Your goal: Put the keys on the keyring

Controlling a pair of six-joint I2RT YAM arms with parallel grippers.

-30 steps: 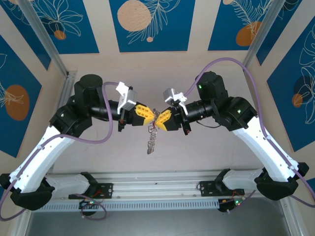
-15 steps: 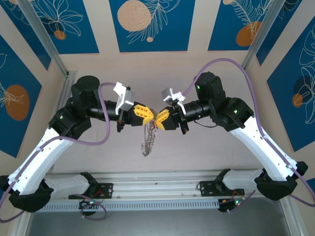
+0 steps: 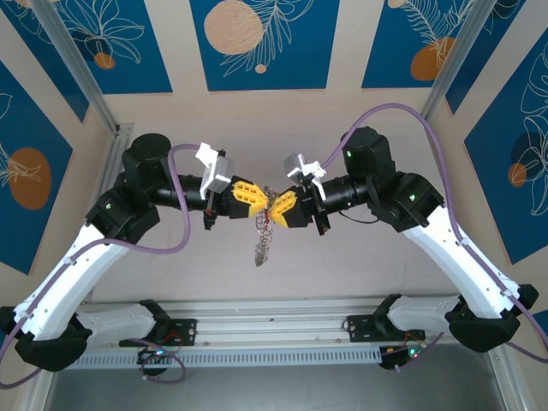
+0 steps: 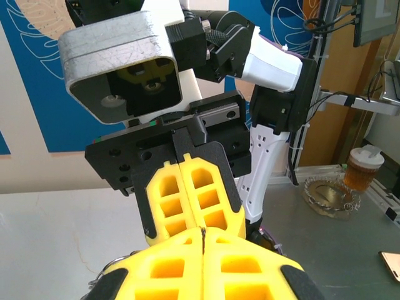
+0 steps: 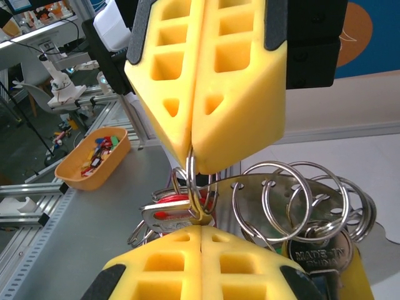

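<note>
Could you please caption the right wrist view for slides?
Left gripper above and right gripper below pinch silvery metal keyring loops beside the tiny red-headed key.

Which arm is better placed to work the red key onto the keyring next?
Right, probably. The right end effector is shut with the red key at its tip, so it can steer the key, while the left end effector pinches a ring of the keyring, chain hanging below.

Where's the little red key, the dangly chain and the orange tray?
red key (image 5: pixel 170 199), right wrist view, on its red head.
chain (image 3: pixel 264 244), top view, on its hanging middle.
orange tray (image 5: pixel 94 175), right wrist view, on its front wall.
</note>
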